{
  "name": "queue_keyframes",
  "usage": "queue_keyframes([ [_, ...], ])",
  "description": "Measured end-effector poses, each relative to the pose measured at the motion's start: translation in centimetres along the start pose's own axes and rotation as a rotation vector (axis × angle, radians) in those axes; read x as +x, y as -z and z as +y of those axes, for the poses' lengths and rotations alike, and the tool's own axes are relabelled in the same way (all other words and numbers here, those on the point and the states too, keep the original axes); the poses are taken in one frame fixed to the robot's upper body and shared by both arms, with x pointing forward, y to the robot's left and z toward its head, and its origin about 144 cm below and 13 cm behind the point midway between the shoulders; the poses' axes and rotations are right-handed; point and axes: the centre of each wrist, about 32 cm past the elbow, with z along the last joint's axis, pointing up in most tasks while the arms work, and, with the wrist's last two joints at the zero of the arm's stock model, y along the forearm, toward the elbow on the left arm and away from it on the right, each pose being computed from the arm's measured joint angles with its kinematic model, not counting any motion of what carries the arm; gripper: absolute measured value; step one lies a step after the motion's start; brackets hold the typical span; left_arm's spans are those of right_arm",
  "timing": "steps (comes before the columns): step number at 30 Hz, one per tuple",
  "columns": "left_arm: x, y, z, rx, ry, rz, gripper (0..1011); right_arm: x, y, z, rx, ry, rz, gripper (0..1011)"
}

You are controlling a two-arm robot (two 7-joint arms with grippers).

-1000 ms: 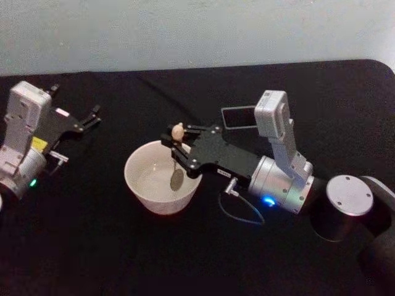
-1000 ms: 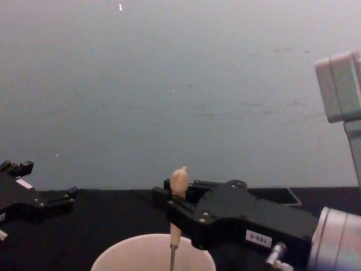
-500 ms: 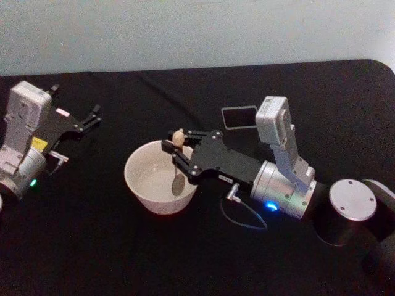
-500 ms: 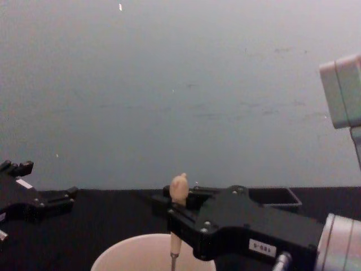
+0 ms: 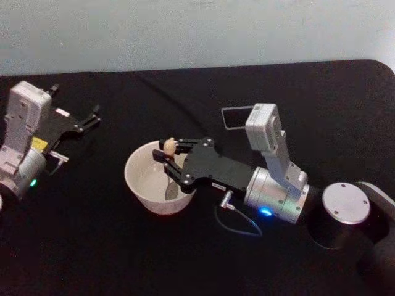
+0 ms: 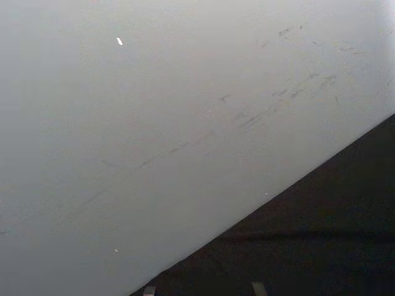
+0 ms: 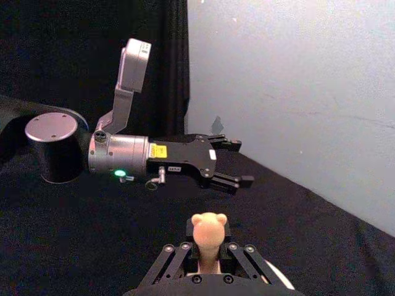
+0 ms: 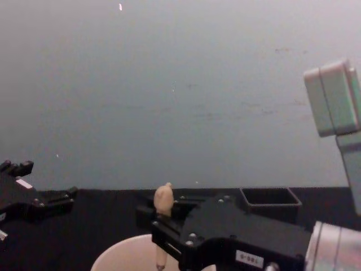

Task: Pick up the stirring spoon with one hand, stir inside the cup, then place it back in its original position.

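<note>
A black-clothed table (image 5: 92, 246) runs back to a pale wall. In the head view, the right gripper (image 5: 170, 150) is clamped on the beige handle of the stirring spoon (image 5: 168, 147). The spoon's dark bowl hangs inside the cup (image 5: 148, 202), seemingly near the bottom. The dark holder (image 5: 236, 117) stands behind the cup. The left gripper (image 5: 92, 117) rests far left, well apart from it. The right wrist view shows the left gripper's fingers spread apart. In the chest view, the spoon's knob stands above the cup's rim.

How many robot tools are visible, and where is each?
2. The right tool is over the cup, shut on the spoon. The left tool is open, parked at the table's left side.
</note>
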Motion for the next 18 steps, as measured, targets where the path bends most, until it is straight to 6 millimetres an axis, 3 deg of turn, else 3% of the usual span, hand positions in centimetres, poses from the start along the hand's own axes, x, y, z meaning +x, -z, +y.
queue_keyframes([
  [18,0.0,0.0,0.0,0.0,0.0,0.0,1001,0.3,0.0,2.5,0.017,-0.023,-0.005,175],
])
